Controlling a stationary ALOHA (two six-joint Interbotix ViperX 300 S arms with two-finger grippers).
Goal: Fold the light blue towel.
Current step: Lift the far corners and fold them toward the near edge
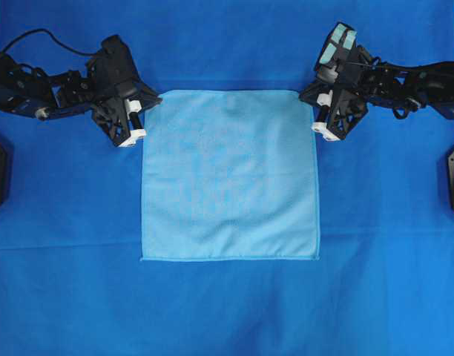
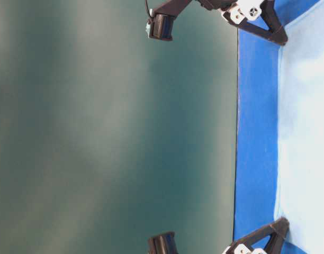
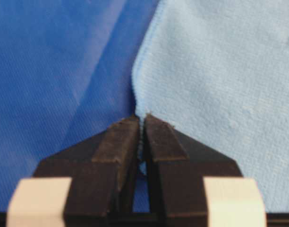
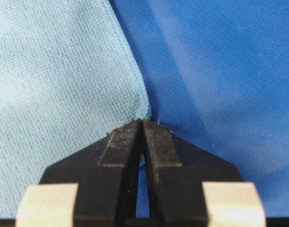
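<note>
The light blue towel (image 1: 228, 175) lies flat and fully spread in the middle of the bench, on the darker royal-blue cloth (image 1: 64, 297) that covers it, so no fold is made yet; the work stands at its opening step, with both far corners taken and the fold itself still to come. At the far left corner the left tool (image 1: 140, 121) is clenched, and the left wrist view shows its dark fingertips (image 3: 122, 137) pressed together right at the towel's hemmed corner, with a sliver of light blue between them, so it appears to be pinching the cloth there. At the far right corner the right tool (image 1: 319, 117) is likewise clenched, its tips meeting on the corner of the hem in the right wrist view, again seemingly gripping it. The near edge, with its stitched hem, lies straight and untouched, parallel to the far edge. Bare blue cloth stretches left, right and near of the towel, giving open room to carry the far corners toward the near edge.
</note>
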